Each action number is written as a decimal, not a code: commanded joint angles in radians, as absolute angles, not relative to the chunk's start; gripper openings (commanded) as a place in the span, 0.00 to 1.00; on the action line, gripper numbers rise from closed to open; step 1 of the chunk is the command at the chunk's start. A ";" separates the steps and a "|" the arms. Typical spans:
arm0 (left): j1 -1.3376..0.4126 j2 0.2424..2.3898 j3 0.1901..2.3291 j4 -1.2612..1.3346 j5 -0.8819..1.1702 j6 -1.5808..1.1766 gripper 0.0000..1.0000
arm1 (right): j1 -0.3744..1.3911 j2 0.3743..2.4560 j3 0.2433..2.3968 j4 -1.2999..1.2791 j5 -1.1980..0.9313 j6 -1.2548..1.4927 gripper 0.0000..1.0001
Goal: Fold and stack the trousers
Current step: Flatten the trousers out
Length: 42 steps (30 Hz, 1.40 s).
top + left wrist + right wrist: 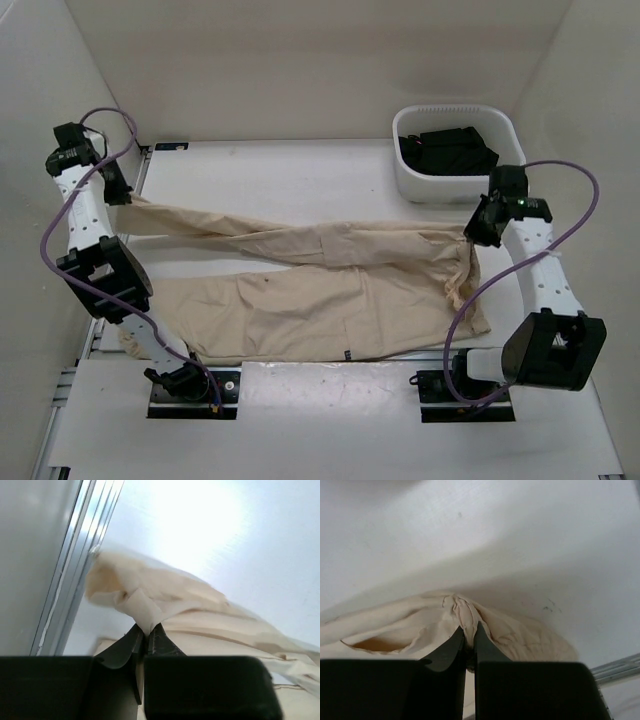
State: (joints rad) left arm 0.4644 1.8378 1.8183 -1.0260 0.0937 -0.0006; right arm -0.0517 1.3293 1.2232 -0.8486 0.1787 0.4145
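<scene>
White walls (300,60) close in a white table (280,170) on three sides, its top matte and evenly lit, with a glare patch showing in the left wrist view. An aluminium rail (82,560) runs along the table's left edge. At the far right corner stands a white basket (430,188) holding black folded garments (450,150). The trousers (330,290) lie spread across the middle of the table, waistband to the right and legs running left. The nearer leg rests flat close to the front edge, while the farther leg stretches in a taut, narrow band toward the far left. The left gripper (118,192) sits by the rail at the table's left side, its jaws pinched tight on the cuff of that farther leg, cloth bunching up out of them. The right gripper (474,233) is just in front of the basket, jaws clamped narrowly on a fold of the gathered waistband. Purple cables (60,225) loop along both arms.
</scene>
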 commanded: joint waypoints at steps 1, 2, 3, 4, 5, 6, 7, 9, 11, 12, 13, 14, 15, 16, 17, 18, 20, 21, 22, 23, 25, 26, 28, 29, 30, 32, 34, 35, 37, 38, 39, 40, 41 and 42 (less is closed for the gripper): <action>0.423 1.827 1.807 -1.123 0.112 0.000 0.14 | -0.058 1.270 1.033 -0.832 0.135 0.402 0.00; 0.423 1.812 1.795 -1.123 0.127 0.000 0.14 | -0.058 1.247 0.988 -0.818 0.124 0.413 0.00; 0.423 1.812 1.795 -1.123 0.127 0.000 0.14 | -0.058 1.205 0.951 -0.809 0.124 0.422 0.00; 0.423 1.812 1.784 -1.109 0.127 0.000 0.14 | -0.058 1.187 0.922 -0.808 0.142 0.431 0.00; 0.423 1.812 1.801 -1.109 0.118 0.000 0.14 | -0.058 1.165 0.893 -0.799 0.143 0.431 0.00; 0.423 1.821 1.819 -1.109 0.118 0.000 0.14 | -0.058 1.164 0.893 -0.799 0.158 0.431 0.00; 0.423 1.831 1.844 -1.109 0.118 0.000 0.14 | -0.058 1.152 0.893 -0.810 0.167 0.431 0.00; 0.414 1.832 1.914 -1.136 0.118 0.000 0.14 | -0.067 1.143 0.943 -0.836 0.193 0.422 0.00; 0.390 1.832 1.930 -1.149 0.054 0.000 0.14 | -0.067 1.132 0.983 -0.860 0.202 0.411 0.00; 0.381 1.832 1.930 -1.149 0.025 0.000 0.14 | -0.067 1.132 1.000 -0.874 0.202 0.399 0.00; 0.371 1.832 1.915 -1.138 0.002 0.000 0.14 | -0.067 1.132 1.026 -0.874 0.202 0.388 0.00; 0.348 1.863 1.914 -1.129 -0.014 0.000 0.14 | -0.067 1.132 1.037 -0.874 0.174 0.388 0.00; 0.332 1.896 1.939 -1.120 -0.038 0.000 0.14 | -0.067 1.132 1.037 -0.856 0.154 0.379 0.00; 0.313 1.940 1.974 -1.120 -0.050 0.000 0.14 | -0.067 1.149 1.052 -0.845 0.134 0.379 0.00; 0.292 2.056 2.020 -1.111 -0.064 0.000 0.14 | -0.067 1.185 1.069 -0.836 0.114 0.370 0.00; 0.246 2.127 2.143 -1.111 -0.112 0.000 0.17 | -0.067 1.210 1.081 -0.827 0.094 0.370 0.00; 0.183 2.353 2.297 -1.111 -0.197 0.000 0.31 | -0.067 1.288 1.118 -0.827 0.048 0.360 0.00; 0.164 2.420 2.450 -1.111 -0.294 0.000 0.37 | -0.067 1.308 1.118 -0.816 0.048 0.360 0.00; 0.154 2.471 2.504 -1.094 -0.337 0.000 0.53 | -0.067 1.327 1.130 -0.816 0.038 0.350 0.00; 0.144 2.503 2.532 -1.079 -0.372 0.000 0.88 | -0.067 1.362 1.131 -0.816 0.038 0.341 0.00; 0.144 2.468 2.467 -0.993 -0.416 0.000 1.00 | -0.067 1.397 1.149 -0.816 0.028 0.341 0.00; 0.144 2.373 2.417 -0.959 -0.416 0.000 1.00 | -0.067 1.397 1.158 -0.816 0.012 0.341 0.00; 0.167 2.254 2.256 -0.881 -0.373 0.000 1.00 | -0.067 1.397 1.148 -0.816 0.012 0.341 0.00; 0.179 2.194 2.205 -0.862 -0.351 0.000 1.00 | -0.067 1.397 1.147 -0.816 0.002 0.341 0.00; 0.214 2.081 2.151 -0.845 -0.322 0.000 1.00 | -0.067 1.387 1.132 -0.816 0.002 0.353 0.00; 0.257 1.995 1.970 -0.818 -0.238 0.000 1.00 | -0.067 1.374 1.105 -0.807 -0.011 0.362 0.00; 0.319 1.950 1.813 -0.805 -0.160 0.000 0.99 | -0.067 1.353 1.095 -0.807 -0.011 0.371 0.00; 0.336 1.950 1.774 -0.805 -0.143 0.000 0.95 | -0.067 1.353 1.082 -0.807 -0.011 0.371 0.00; 0.373 2.001 1.726 -0.805 -0.109 0.000 0.85 | -0.067 1.353 1.081 -0.807 -0.011 0.371 0.00; 0.383 2.017 1.704 -0.805 -0.100 0.000 0.82 | -0.067 1.353 1.081 -0.816 -0.011 0.371 0.00; 0.396 2.031 1.704 -0.805 -0.091 0.000 0.82 | -0.067 1.353 1.081 -0.816 0.001 0.362 0.00; 0.422 2.040 1.704 -0.805 -0.066 0.000 0.83 | -0.067 1.353 1.094 -0.828 0.011 0.362 0.00; 0.434 2.049 1.704 -0.805 -0.048 0.000 0.86 | -0.067 1.353 1.094 -0.837 0.020 0.362 0.00; 0.445 2.049 1.704 -0.805 -0.032 0.000 0.88 | -0.067 1.353 1.107 -0.838 0.044 0.351 0.00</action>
